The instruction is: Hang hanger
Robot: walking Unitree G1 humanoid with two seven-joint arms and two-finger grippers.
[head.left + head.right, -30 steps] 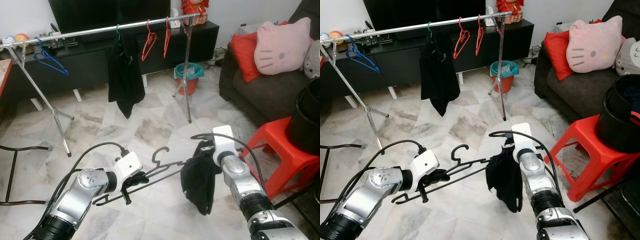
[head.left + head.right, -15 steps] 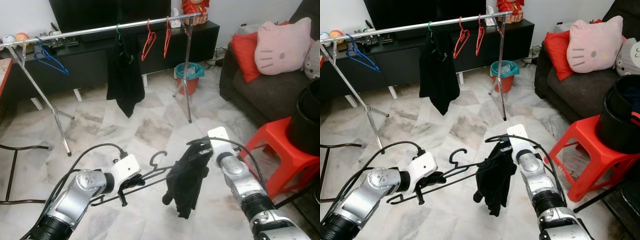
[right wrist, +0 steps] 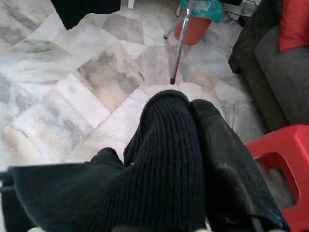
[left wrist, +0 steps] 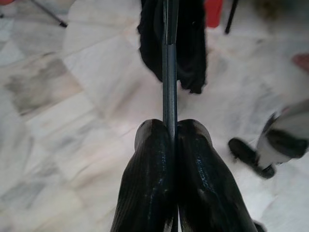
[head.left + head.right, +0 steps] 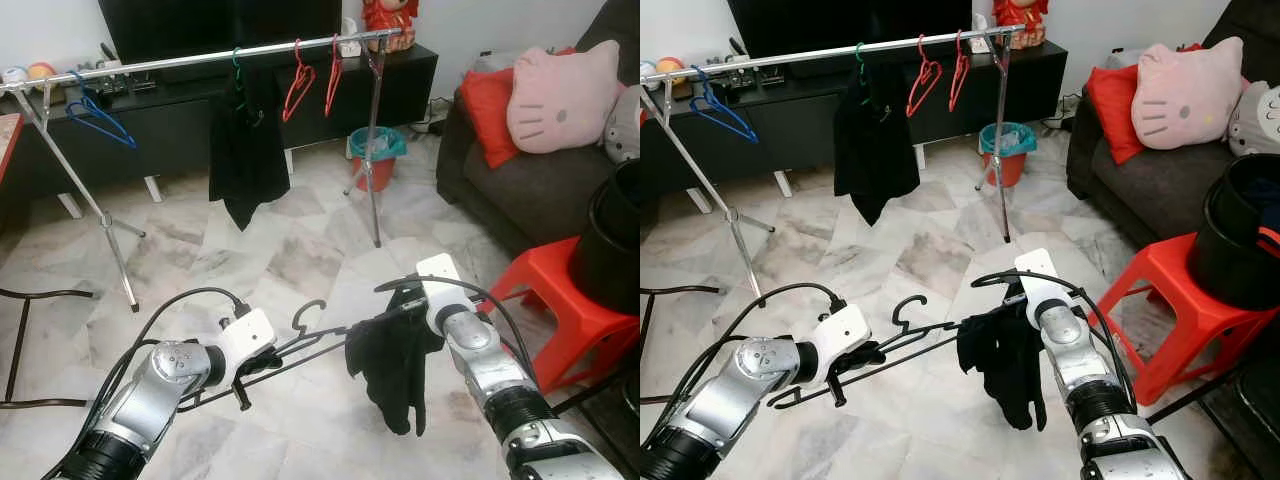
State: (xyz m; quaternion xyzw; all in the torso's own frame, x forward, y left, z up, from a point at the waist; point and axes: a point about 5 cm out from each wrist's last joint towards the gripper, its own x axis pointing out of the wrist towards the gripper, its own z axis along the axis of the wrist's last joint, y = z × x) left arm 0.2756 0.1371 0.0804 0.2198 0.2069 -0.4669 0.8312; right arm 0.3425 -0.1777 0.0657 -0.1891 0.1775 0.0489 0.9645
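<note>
A black hanger (image 5: 300,345) lies nearly level in front of me, low over the marble floor. My left gripper (image 5: 262,364) is shut on its bar, and the left wrist view shows both fingers (image 4: 159,179) pinching the thin rod (image 4: 169,72). A black knitted garment (image 5: 392,365) drapes from the hanger's right end. My right gripper (image 5: 412,303) is shut on that garment (image 3: 164,159) at its top. Farther back stands a silver clothes rail (image 5: 200,58) carrying a black garment (image 5: 247,150), two red hangers (image 5: 312,80) and a blue hanger (image 5: 95,108).
A red plastic stool (image 5: 560,300) with a black bucket (image 5: 615,235) stands at my right, beside a dark sofa (image 5: 530,180) with cushions. An orange bin (image 5: 376,160) sits by the rail's right leg. A black TV cabinet (image 5: 150,115) runs behind the rail.
The garment below the right gripper has swung right, back from its leftward swing. The garment hangs straighter. The left gripper keeps its hold.
</note>
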